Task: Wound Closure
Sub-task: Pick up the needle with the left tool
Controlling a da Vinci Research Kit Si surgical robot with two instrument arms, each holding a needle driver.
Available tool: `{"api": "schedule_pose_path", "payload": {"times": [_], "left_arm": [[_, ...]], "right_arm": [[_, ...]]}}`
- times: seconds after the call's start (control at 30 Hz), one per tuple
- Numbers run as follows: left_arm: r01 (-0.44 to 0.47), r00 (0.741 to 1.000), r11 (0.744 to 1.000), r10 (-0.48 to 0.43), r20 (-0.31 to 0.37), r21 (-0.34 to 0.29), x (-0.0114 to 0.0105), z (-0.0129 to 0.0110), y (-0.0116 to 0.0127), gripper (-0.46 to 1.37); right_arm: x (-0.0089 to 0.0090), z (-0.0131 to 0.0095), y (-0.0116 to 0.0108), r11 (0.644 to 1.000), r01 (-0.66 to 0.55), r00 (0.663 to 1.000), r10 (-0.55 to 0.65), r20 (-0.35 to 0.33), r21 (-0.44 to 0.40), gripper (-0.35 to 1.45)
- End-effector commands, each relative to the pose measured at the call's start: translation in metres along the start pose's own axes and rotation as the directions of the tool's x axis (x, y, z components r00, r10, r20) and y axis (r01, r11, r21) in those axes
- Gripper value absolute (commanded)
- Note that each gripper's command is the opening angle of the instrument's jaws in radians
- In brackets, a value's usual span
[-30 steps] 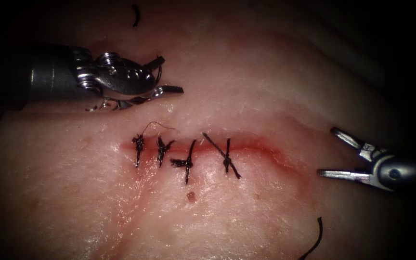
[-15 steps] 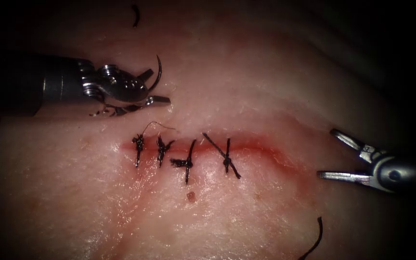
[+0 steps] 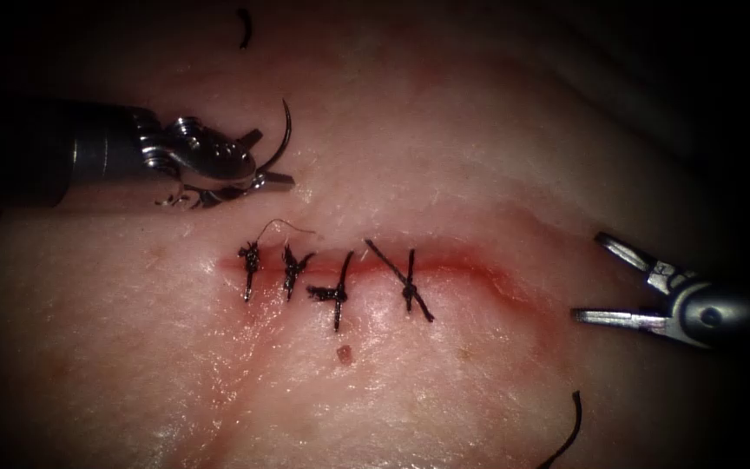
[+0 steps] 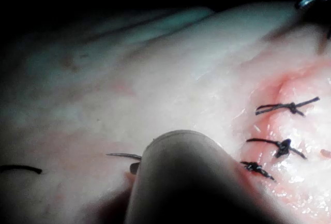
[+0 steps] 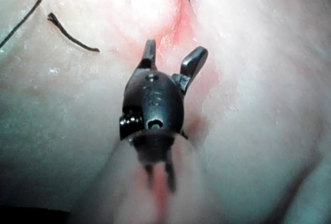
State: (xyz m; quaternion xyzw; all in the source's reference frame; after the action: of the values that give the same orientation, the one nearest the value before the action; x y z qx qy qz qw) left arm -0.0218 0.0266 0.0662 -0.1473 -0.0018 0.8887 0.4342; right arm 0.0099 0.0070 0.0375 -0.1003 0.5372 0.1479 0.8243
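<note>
In the endoscope view, the tissue [image 3: 444,130] is seen with its cut [image 3: 470,265] running across the middle. 4 dark stitches [image 3: 338,291] are tied over the left part of the cut, and red fluid [image 3: 523,291] is spread along the right part. The left tool [image 3: 264,159] is seen above the cut, toward the tissue's far left edge. Its jaws are a little apart, and the needle [image 3: 281,141] is lying between them, not gripped, near one end of its curve. The rest of the curve is stuck up and away from the tool, and the needle is not in the tissue. The right tool [image 3: 590,276] is held by the right end of the cut, near the tissue's right edge. Its jaws are spread wide and nothing is held in them. A cut end of thread [image 3: 243,28] is lying near the far edge, and another [image 3: 570,430] near the near edge.

In the left wrist view, the stitches [image 4: 283,107] and a loose thread end [image 4: 20,168] are seen on the tissue [image 4: 155,79].

In the right wrist view, the right tool [image 5: 170,56] is seen with its jaws wide apart over the red fluid [image 5: 176,25], and nothing is gripped. A thread end [image 5: 72,39] is lying beside it.
</note>
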Motion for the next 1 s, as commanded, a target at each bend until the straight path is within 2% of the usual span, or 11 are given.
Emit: {"api": "schedule_pose_path", "payload": {"times": [0.03,0.23,0.53,0.67,0.77,0.9,1.0], "left_arm": [[-0.002,1.0,1.0,0.002,0.009,-0.002,0.0,0.0,0.0,0.32],[0.009,0.998,1.0,-0.008,0.054,-0.014,-0.0004,0.0009,0.0,0.22],[0.029,0.998,0.999,-0.028,0.051,-0.026,-0.0013,0.0019,0.0002,0.09],[0.018,0.996,0.999,-0.015,0.091,-0.03,-0.0014,0.0019,0.0003,0.04],[0.02,0.996,0.999,-0.017,0.093,-0.031,-0.0014,0.0019,0.0002,-0.06],[0.03,0.995,0.999,-0.027,0.092,-0.032,-0.0014,0.0019,-0.0001,-0.35],[0.029,0.995,0.999,-0.026,0.092,-0.034,-0.0013,0.0019,-0.0003,-0.35]], "right_arm": [[0.0,0.0,0.0,1.0,0.0,1.0,0.0,0.0,0.006,1.27],[0.0001,-0.0001,-0.0001,1.0,0.0,1.0,0.0,-0.001,0.007,1.27],[0.0002,-0.0002,-0.0003,1.0,0.001,1.0,-0.001,-0.002,0.008,1.26],[0.0002,-0.0002,-0.0003,1.0,0.001,1.0,-0.001,-0.002,0.009,1.25],[0.0002,-0.0002,-0.0003,1.0,0.001,1.0,-0.001,-0.003,0.009,1.24],[0.0002,-0.0002,-0.0004,1.0,0.001,1.0,-0.001,-0.003,0.009,1.24],[0.0003,-0.0003,-0.0004,1.0,0.001,1.0,-0.001,-0.003,0.01,1.23]]}}
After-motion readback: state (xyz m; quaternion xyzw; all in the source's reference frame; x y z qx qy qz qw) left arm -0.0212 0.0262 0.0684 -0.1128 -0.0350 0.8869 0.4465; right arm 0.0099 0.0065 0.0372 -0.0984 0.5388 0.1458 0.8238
